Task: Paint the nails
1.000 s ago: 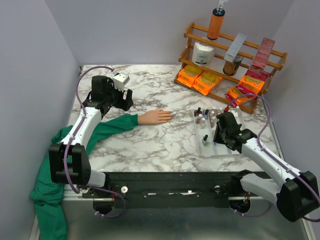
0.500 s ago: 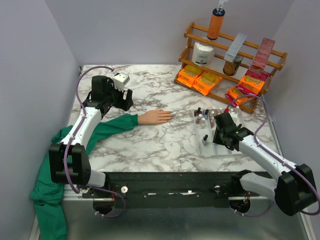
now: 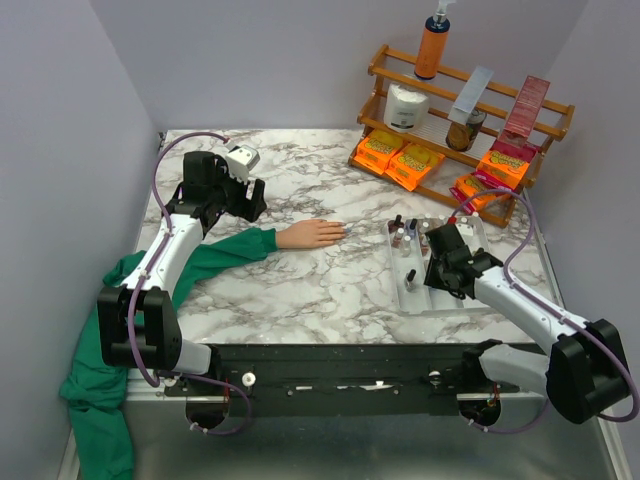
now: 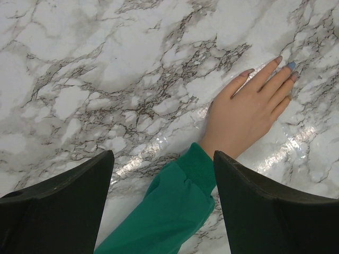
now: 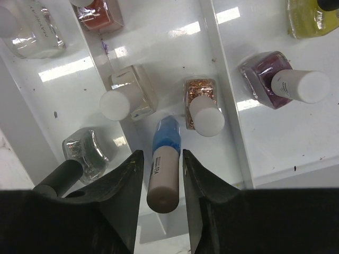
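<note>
**A:** Marble table (image 3: 330, 290), wooden rack (image 3: 470, 100) at the far right. Where are the nails (image 4: 291, 66)?

**B:** On the fake hand (image 4: 249, 108), lying flat mid-table. One nail looks blue and the rest look pale. The green sleeve (image 4: 169, 211) trails away to the near left. The left gripper (image 4: 163, 156) hangs over the wrist with its jaws wide apart and nothing in them, and it hasn't moved.

**A:** So what has changed?

**B:** The right gripper (image 5: 162, 153) has slid a little left and farther over the white tray (image 5: 175, 32), well apart from the hand. Its jaws flank the tan cap of a blue polish bottle (image 5: 167, 140) and have eased apart slightly. I cannot tell whether they grip it.

**A:** What does that mean for the task?

**B:** I'd judge this a bottle-handling step. No polish is near the nails.
</note>
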Controlling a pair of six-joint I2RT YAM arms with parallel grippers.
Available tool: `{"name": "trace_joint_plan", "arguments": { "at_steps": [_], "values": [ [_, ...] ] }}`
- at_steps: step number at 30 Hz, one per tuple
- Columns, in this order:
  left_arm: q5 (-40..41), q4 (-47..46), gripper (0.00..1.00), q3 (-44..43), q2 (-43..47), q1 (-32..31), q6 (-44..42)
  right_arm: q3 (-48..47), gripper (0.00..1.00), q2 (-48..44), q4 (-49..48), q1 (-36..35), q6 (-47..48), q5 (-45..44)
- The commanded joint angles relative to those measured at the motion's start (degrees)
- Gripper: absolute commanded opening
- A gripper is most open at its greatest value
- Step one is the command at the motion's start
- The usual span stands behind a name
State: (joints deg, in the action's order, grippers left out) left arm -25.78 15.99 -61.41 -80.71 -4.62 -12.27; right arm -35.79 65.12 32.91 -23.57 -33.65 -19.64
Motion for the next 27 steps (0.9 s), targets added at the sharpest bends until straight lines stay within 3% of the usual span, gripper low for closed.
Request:
{"name": "trace_joint_plan", "arguments": {
  "at_steps": [1,13,20,27],
  "values": [
    [-0.6,0.5,0.86,-1.8,0.8,0.1,-0.7,-1.9,0.43,1.3,-1.2,-0.2,-1.2,-0.8],
    [-0.7,0.8,0.86,-1.9,0.9,0.1,-0.8,-2.2,0.34,1.3,-1.7,-0.2,-0.9,-0.8],
    [-0.9,1.0,0.86,-1.9,1.0,0.1,-1.0,-2.2,0.18,0.3,-1.8,-0.2,0.0,-1.0],
    [-1.2,0.9,0.86,-1.8,0.9,0.1,-0.7,-1.6,0.11,-3.3,-1.5,-0.2,2.1,-1.6]
  ]
}}
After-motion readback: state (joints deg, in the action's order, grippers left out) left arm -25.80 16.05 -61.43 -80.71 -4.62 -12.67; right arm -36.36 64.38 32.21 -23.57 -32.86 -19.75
